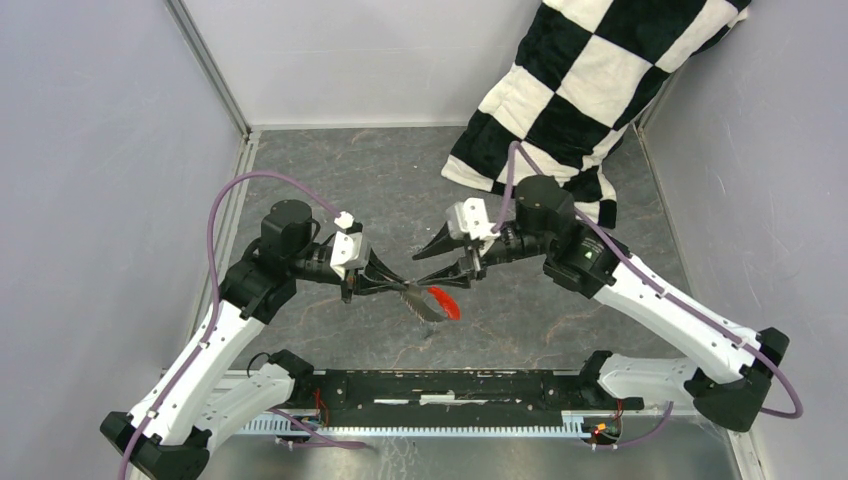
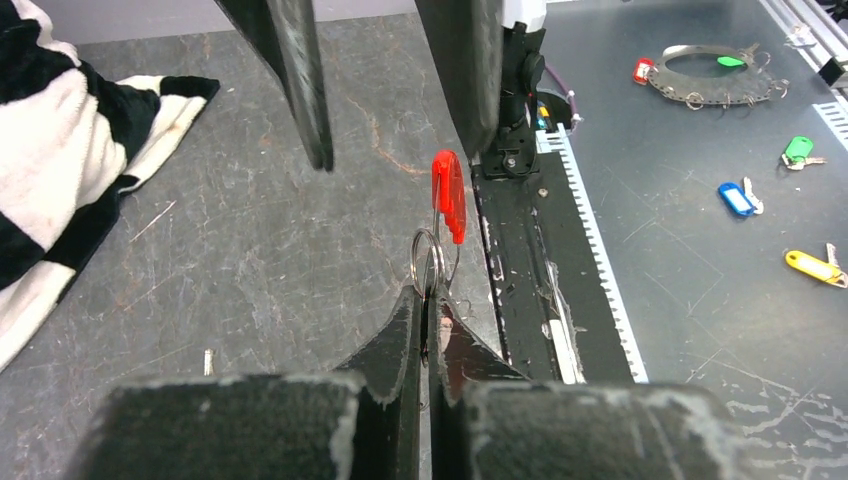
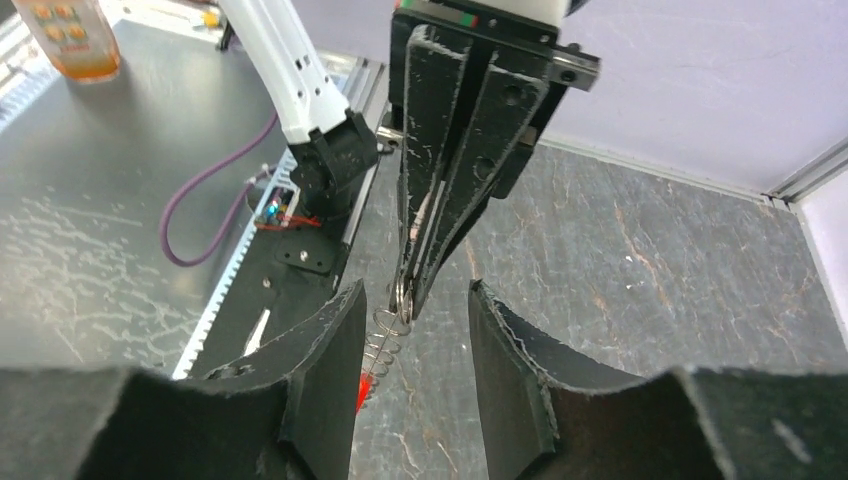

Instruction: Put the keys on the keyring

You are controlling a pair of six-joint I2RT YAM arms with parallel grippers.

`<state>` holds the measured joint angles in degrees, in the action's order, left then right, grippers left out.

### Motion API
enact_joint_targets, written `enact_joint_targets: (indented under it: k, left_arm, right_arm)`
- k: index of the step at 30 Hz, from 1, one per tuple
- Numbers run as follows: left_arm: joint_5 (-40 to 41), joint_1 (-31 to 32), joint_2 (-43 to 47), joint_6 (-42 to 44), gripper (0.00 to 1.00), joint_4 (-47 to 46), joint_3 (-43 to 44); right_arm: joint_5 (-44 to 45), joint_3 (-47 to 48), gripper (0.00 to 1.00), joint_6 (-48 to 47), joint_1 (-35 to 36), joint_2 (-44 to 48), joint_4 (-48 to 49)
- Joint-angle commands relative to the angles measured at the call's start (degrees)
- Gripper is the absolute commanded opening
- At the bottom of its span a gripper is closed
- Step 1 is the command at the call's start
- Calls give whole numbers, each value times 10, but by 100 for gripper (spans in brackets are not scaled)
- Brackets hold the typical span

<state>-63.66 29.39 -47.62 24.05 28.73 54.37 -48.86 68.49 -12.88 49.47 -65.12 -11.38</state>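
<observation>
Keyring: a thin metal loop [image 2: 428, 262], held in the air above the bench [image 1: 330, 180] near its middle. It rests on nothing.
Red tag: hangs free from the loop [image 2: 449, 190] and touches neither gripper.
Left gripper: fingers pressed together [image 2: 425, 298], clamped on the edge of the keyring and offering it toward the other arm.
Right gripper: fingers apart [image 3: 415, 290], one tip on each side of the loop, with nothing gripped. No contact with the loop can be seen.
Keys: no black-headed or blue-headed key can be made out on the bench or in either gripper.
Grey piece: a thin grey piece [image 1: 420, 302] hangs at the loop beside the tag. In the right wrist view it looks like a short coil. Whether it is a key cannot be told.
Progress: judged early to midway. The loop is picked up and presented. No key is confirmed on it, so threading both keys is probably left to do.
Cloth: a black-and-white checked cloth [image 1: 570, 90] lies at the far right corner of the bench.
Rail: a toothed rail [image 2: 592, 250] runs along the near edge.
Beyond the rail: a blue tag [image 2: 735, 197], a green tag [image 2: 797, 150] and a yellow tag [image 2: 808, 265] lie on grey metal, well apart from the keyring.
Writing: none readable. The tag faces look blank. An orange container [image 3: 70, 40] shows only dots.
</observation>
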Motion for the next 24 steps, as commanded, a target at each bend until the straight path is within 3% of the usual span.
enact_joint_targets:
  k: [1, 10, 18, 24]
  left_arm:
    - [-31, 2, 5, -33, 2, -9, 1]
    - [-39, 1, 15, -39, 2, -10, -9]
    - [-50, 1, 25, -30, 2, -9, -18]
    - [-58, 2, 31, -21, 2, -4, -23]
  right_arm:
    - [72, 70, 47, -130, 42, -34, -147]
    - [123, 123, 42, -167, 76, -73, -208]
    - [111, 134, 22, -153, 77, -85, -203]
    - [101, 125, 25, -136, 77, -86, -187]
